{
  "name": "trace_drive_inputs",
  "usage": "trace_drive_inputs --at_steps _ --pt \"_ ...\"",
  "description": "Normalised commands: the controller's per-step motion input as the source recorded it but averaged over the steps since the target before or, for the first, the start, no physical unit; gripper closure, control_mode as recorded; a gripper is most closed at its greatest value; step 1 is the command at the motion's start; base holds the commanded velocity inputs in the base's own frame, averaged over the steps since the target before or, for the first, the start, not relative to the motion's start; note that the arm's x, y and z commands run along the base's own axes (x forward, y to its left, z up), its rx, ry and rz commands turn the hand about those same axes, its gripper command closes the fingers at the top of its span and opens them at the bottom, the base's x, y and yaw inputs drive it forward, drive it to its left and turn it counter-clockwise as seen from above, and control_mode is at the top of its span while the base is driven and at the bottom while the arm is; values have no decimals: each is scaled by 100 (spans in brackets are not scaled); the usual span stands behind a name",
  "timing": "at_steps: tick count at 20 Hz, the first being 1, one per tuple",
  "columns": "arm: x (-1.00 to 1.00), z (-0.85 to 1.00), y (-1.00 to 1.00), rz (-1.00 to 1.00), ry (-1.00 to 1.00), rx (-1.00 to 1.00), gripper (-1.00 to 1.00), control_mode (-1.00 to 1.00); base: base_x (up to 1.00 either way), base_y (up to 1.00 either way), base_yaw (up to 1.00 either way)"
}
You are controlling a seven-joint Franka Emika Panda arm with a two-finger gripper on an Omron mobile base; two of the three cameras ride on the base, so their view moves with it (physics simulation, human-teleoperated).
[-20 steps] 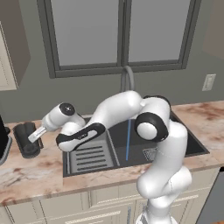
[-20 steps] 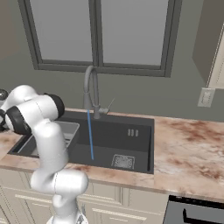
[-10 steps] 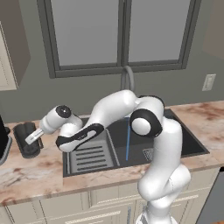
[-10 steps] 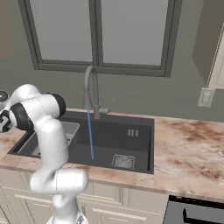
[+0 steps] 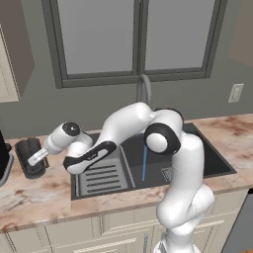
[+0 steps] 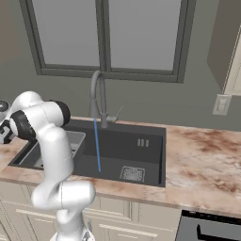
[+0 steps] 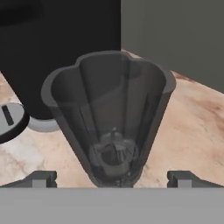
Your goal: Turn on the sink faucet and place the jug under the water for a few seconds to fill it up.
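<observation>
Your gripper (image 7: pixel 112 178) is fully open and holds nothing — its 2 fingertips (image 7: pixel 41 178) stand one on each side of the jug (image 7: pixel 111 118), not touching it. You see the jug (image 5: pixel 30 156) upright on the counter (image 5: pixel 44 192) left of the sink (image 5: pixel 207 163), just beside the black machine (image 7: pixel 52 48). The tap (image 6: pixel 98 96) is running — water (image 6: pixel 97 146) falls straight into the basin, well apart from the jug.

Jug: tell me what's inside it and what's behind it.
Through the open top of the jug, no liquid is visible, only a small bladed fitting at the bottom. Behind it stands the black coffee machine on the counter; the jug covers the machine's lower right part.
</observation>
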Motion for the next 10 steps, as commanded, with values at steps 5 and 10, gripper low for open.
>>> trace_drive_inputs --at_steps 5,10 --pt "13 -2 0 0 4 0 -100 -100 0 0 0" --pt "23 0 0 1 4 2 -100 -100 0 0 0"
